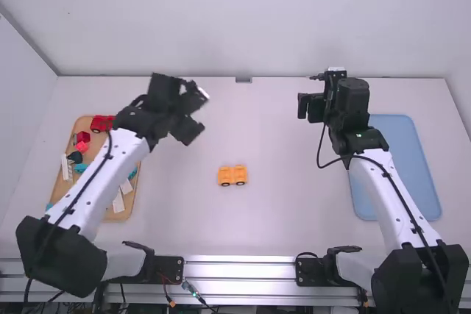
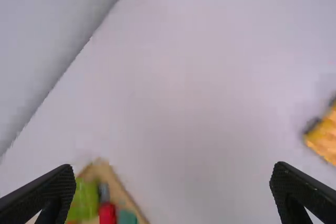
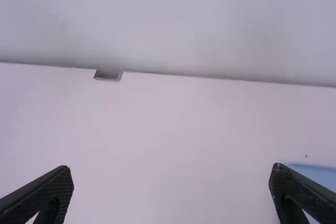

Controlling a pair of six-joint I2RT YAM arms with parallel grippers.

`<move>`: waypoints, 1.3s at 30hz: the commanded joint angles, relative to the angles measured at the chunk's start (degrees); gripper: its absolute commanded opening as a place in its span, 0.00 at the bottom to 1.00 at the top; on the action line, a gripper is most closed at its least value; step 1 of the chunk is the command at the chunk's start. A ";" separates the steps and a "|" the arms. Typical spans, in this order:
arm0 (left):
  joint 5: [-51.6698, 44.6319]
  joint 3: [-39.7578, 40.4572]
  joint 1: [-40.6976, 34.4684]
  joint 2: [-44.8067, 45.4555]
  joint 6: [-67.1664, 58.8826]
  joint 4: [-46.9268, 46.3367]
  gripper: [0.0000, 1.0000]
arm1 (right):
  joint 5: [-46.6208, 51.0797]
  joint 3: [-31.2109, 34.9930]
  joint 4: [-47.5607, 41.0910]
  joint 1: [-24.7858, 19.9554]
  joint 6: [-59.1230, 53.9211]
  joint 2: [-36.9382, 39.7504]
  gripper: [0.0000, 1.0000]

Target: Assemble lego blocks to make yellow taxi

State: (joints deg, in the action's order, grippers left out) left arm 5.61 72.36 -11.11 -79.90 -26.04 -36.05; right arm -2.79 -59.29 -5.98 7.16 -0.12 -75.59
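Yellow-orange plastic wheeled assembly [image 1: 232, 175] stands midway between white table's [image 1: 287, 215] side edges. Left gripper [image 2: 175, 165], right gripper [image 3: 171, 166]: fingers wide apart, empty. Picking from light-brown rectangular tray [image 1: 126, 212] calls for square grip, undersides clear.

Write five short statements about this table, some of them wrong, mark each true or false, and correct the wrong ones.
1. The wheeled yellow piece stands directly on the table. True.
2. The left gripper has its fingers spread apart. True.
3. The wheeled yellow piece sits in the blue tray. False: it is on the white tabletop, outside that tray.
4. The wooden tray holds parts of several colours. True.
5. The right gripper is clamped on a red block. False: the right gripper is open, with nothing between its fingers.
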 commanded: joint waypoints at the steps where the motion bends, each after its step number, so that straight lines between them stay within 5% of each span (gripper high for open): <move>1: 5.88 -0.26 7.61 0.90 20.94 -0.76 0.99 | -0.15 -2.14 1.16 -0.04 0.26 -0.39 0.99; 15: 0.79 1.77 37.05 -5.25 50.82 -11.17 0.99 | -0.35 -2.14 0.72 1.25 0.31 -0.39 0.99; 26: -3.26 10.14 45.00 -22.93 52.22 -16.92 0.99 | -0.13 -2.14 -1.38 5.33 -4.63 -0.39 0.99; 39: 1.05 8.55 48.74 -24.20 62.69 -19.78 0.99 | -0.15 -2.14 -1.49 5.27 -6.19 -0.39 0.99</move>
State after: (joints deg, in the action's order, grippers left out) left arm 5.65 81.14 35.55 -104.36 32.64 -54.59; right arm -3.01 -59.31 -7.60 12.43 -6.13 -75.70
